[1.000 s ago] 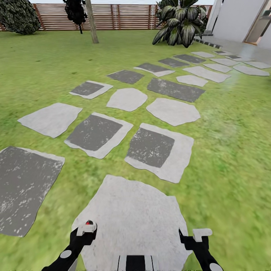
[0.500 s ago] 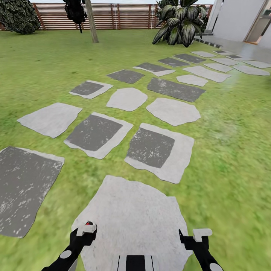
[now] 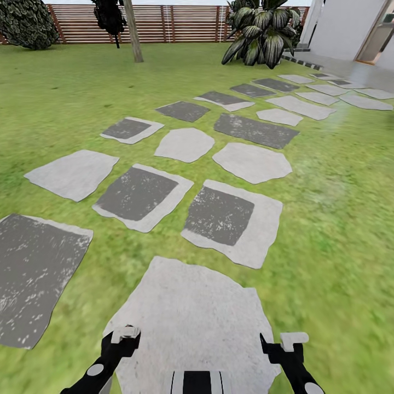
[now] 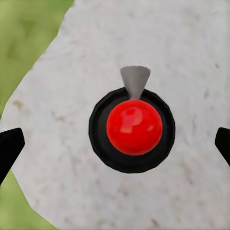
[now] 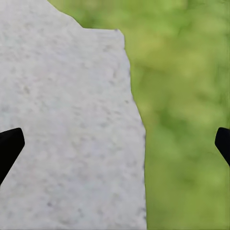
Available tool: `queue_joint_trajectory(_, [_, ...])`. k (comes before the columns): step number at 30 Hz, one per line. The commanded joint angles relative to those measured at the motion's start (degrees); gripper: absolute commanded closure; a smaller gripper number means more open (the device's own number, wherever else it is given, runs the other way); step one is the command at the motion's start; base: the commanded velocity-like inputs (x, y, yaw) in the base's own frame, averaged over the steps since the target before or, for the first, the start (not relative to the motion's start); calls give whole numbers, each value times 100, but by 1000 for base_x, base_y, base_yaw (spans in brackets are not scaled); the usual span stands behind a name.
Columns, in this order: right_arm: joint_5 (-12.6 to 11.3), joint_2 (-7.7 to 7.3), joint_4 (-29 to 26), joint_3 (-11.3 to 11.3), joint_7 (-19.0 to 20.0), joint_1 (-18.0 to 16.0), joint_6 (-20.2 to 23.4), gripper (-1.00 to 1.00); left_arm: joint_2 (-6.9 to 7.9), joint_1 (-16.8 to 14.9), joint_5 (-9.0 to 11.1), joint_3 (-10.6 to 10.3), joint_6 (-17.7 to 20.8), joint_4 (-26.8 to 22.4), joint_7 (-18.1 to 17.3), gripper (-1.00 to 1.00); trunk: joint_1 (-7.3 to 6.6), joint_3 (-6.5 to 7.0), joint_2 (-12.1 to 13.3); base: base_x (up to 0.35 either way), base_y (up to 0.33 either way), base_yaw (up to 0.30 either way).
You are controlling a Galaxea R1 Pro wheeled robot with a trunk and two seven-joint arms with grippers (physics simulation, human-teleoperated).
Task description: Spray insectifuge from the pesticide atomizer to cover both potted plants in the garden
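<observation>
**Left gripper poised straight above the atomizer**

The pesticide atomizer (image 4: 132, 128) stands upright on the pale stepping stone (image 3: 191, 323) nearest the robot, close to that stone's left edge where it meets the grass (image 3: 328, 246). In the left wrist view the bottle is seen end-on: red round top in the middle, dark body ringed around it, a grey nozzle pointing off one side. Its long axis runs vertically, in line with the camera's gaze.

The left gripper (image 4: 115, 143) hangs directly over it, fingers spread wide with one dark fingertip at each side of the bottle and clear stone between them and it; nothing is held. The right gripper (image 5: 115, 143) is likewise spread and empty, over the same stone's right edge, half above grass.

The left arm is plainly the one placed for the pick. A straight descent should bring the fingers down around the body below the red top, ideally without knocking the nozzle.

No pots or other containers are visible here; beyond lie more stepping stones, a wooden fence (image 3: 180, 24) and a large striped plant (image 3: 262, 33).
</observation>
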Motion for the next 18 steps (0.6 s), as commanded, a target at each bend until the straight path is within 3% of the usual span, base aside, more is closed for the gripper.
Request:
queue_joint_trajectory(1, [4, 0, 3, 1, -2, -2, -17, -100, -2, -2, -52, 34, -23, 5, -8, -100, -1, -3, -1, 4, 0, 0])
queue_joint_trajectory(18, [4, 0, 9, -5, -2, -2, -17, -100, -18, -3, -52, 33, -21, 5, -8, -100, -1, -19, -1, 0, 0, 0])
